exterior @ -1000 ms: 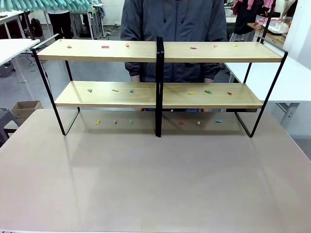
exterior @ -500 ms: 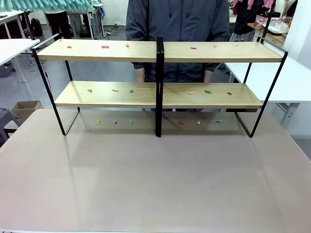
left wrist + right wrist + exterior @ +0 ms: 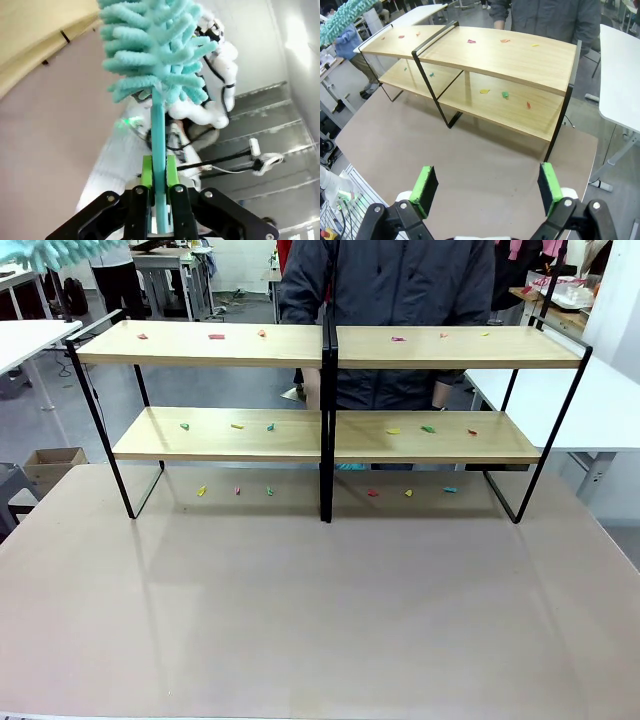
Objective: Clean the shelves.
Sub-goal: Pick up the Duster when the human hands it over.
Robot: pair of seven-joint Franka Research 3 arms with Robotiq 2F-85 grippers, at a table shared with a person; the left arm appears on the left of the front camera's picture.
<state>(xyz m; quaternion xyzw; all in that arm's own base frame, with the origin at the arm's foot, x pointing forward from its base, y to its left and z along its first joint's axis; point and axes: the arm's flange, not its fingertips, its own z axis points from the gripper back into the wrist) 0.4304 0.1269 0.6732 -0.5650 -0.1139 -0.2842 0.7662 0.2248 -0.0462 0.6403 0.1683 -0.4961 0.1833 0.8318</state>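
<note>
The left tool [image 3: 159,169] is clamped on the slim teal handle of a chenille duster [image 3: 152,55], whose fuzzy noodle head points away from it. The right tool [image 3: 487,187] hangs with its green pads wide apart, holding nothing. The shelves [image 3: 250,345], smooth light-wood boards on a thin black frame, stand on the far half of the matte brownish surface [image 3: 320,610], dotted with small coloured scraps [image 3: 216,337]. Best to sweep each board lengthwise with light pressure, steering around the central post [image 3: 326,420]
</note>
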